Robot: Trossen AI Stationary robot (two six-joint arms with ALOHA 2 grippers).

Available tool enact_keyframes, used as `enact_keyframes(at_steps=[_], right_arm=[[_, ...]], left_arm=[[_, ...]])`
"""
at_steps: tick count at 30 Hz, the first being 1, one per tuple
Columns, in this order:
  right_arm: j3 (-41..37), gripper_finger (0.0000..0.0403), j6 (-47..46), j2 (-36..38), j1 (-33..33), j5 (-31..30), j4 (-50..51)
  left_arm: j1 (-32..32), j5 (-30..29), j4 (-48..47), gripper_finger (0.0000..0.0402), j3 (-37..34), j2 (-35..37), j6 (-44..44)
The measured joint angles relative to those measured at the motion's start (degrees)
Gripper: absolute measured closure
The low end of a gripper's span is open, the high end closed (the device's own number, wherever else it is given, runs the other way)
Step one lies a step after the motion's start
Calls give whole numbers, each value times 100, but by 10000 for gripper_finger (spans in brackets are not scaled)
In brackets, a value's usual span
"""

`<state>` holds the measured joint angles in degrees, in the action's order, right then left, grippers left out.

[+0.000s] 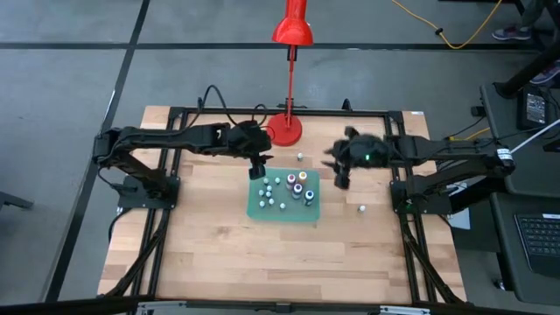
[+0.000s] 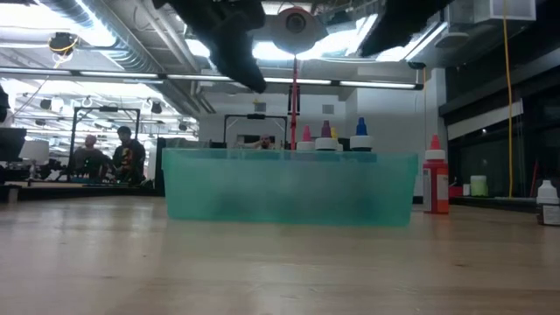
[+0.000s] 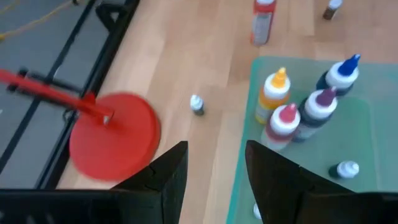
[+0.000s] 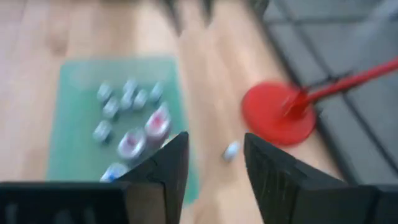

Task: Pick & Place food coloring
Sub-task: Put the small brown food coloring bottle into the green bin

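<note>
The green tray (image 1: pixel 262 206) is the reference. Food coloring bottles (image 1: pixel 296 185) stand inside it; 1 lies beyond it (image 1: pixel 300 157), 2 right of it (image 1: pixel 361 208). Left end effector (image 1: pixel 259 171) hovers over its far-left edge, open, empty. Right end effector (image 1: pixel 341 179) hovers right of it, open, empty.

1. High view: even overhead light, soft faint shadows on the table (image 1: pixel 262 254).
2. Low view: bright ceiling strip lights (image 2: pixel 105 39) glare; arms silhouetted dark against them.
3. Right wrist view: heavily blurred throughout.
4. Left wrist view: mildly soft, evenly lit.
</note>
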<state>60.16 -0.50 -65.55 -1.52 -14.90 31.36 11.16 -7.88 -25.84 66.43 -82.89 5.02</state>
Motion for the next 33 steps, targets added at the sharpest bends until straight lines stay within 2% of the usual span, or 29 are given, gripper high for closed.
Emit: enact_keyframes(at_steps=[3,6,10,13,17,21,24,27,30,33], right_arm=[[118,247,-650,12,551,-50,884],[266,248,-1587,12,1276,-393,1744],[419,257,-3306,12,2293,-844,2577],[419,266,-4800,-20,2936,-913,3086],[419,278,-6406,-226,3488,-757,3848],[419,277,-7351,-424,3668,-566,4303],[416,255,-7649,-509,3668,-377,4419],[214,211,-7962,-515,3616,-108,4319],[-297,156,-8366,-518,3516,385,4259],[-936,113,-8408,-519,3347,873,3674]], left_arm=[[0,-43,-304,245,0,51,-30],[-20,-46,-615,245,-10,57,-35],[-22,-12,-672,245,-164,57,-35],[-17,-22,-669,245,-238,57,-66],[-18,-53,-597,245,-240,57,-64],[-17,-123,-430,245,-240,57,136],[-17,-125,-371,245,-240,57,310],[-18,-125,-327,245,-240,57,374],[-17,-125,-297,245,-240,57,366],[-28,-99,-255,245,-240,55,299]])
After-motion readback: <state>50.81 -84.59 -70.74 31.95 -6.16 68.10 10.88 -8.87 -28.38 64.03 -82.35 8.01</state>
